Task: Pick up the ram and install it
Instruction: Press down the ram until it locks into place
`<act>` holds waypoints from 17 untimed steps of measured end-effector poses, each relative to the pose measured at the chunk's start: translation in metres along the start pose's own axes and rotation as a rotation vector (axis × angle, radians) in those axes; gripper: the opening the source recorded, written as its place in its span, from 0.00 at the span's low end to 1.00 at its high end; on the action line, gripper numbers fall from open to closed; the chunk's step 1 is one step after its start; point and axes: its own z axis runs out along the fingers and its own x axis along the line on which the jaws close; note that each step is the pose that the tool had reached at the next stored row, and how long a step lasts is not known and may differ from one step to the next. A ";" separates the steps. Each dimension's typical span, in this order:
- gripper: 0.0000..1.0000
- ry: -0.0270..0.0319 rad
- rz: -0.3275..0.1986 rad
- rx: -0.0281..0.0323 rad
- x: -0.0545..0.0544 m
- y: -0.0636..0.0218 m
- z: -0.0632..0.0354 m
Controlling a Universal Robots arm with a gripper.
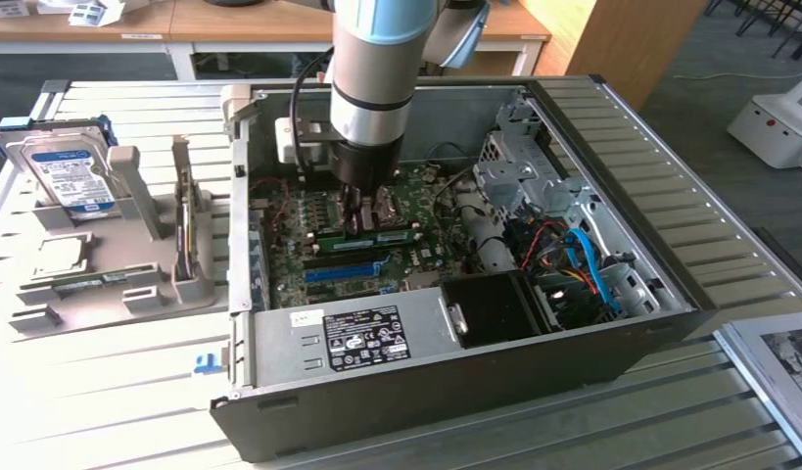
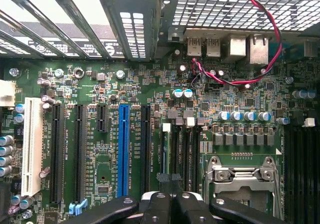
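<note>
Standing upright in its motherboard slot, the ram [image 1: 365, 238] runs its long axis across the exterior view, directly beneath the end effector [image 1: 360, 227], whose fingers are pressed together on top of it inside the computer case [image 1: 636, 245].

The scene is viewed in the exterior view from above and to one side, at some distance, so that the whole open computer case [image 1: 505, 323] on the slatted table [image 1: 139, 392] is taken in, with the arm [image 1: 374, 69] descending into it from the top edge. The wrist view is taken from very near, looking straight down onto the motherboard [image 2: 150, 134] inside the case. The motherboard [image 1: 361, 245] is shared by both views, and with it the blue expansion slot [image 2: 123, 149], which is seen small in the exterior view [image 1: 342, 270].
</note>
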 end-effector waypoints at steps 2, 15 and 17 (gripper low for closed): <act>0.10 -0.0013 0.000 0.0013 0.000 -0.0001 -0.0012; 0.10 0.0001 0.000 -0.0001 -0.001 0.0014 -0.0280; 0.10 0.0001 0.000 -0.0001 -0.002 0.0016 -0.0328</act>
